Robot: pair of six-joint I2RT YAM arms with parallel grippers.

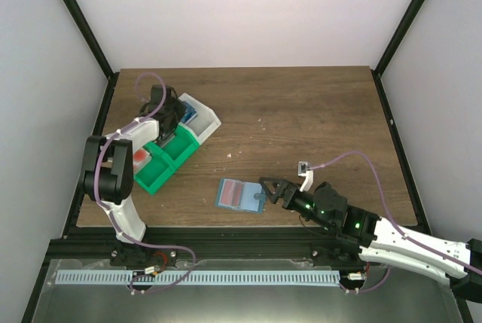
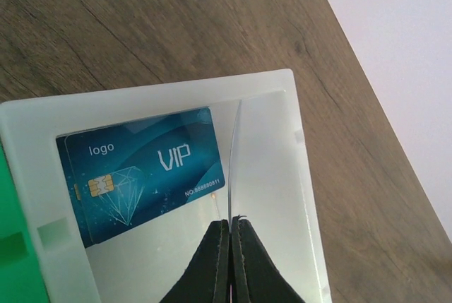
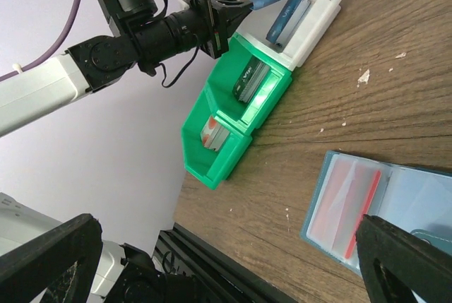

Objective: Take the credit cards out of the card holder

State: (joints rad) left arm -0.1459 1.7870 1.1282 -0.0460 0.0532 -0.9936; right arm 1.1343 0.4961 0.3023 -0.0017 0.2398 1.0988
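While your left gripper [image 2: 231, 229] is pinched fully closed on a thin card [image 2: 235, 155], held edge-on above the white end compartment of the tray [image 2: 155, 91], the step in hand appears to be the deposit. A blue VIP card [image 2: 141, 172] already lies flat in that compartment, just beside the held edge.

Recommendation: bring the card down inside the walls and tip it flat toward the free side. Part the fingers only once its lower edge is near the floor. Otherwise it may stand against a wall or skip out.

Your right gripper [image 1: 263, 192] stands spread to its widest, holding nothing, just beside the card holder [image 1: 239, 194]. The holder lies open and flat near the front of the table. Reddish cards [image 3: 349, 204] show in the pocket farther from that gripper.

Surface: dark wood-grain tabletop [image 1: 301, 112] with a few pale specks [image 3: 364, 75].

Enclosure: plain pale walls and black frame posts [image 1: 75, 14].
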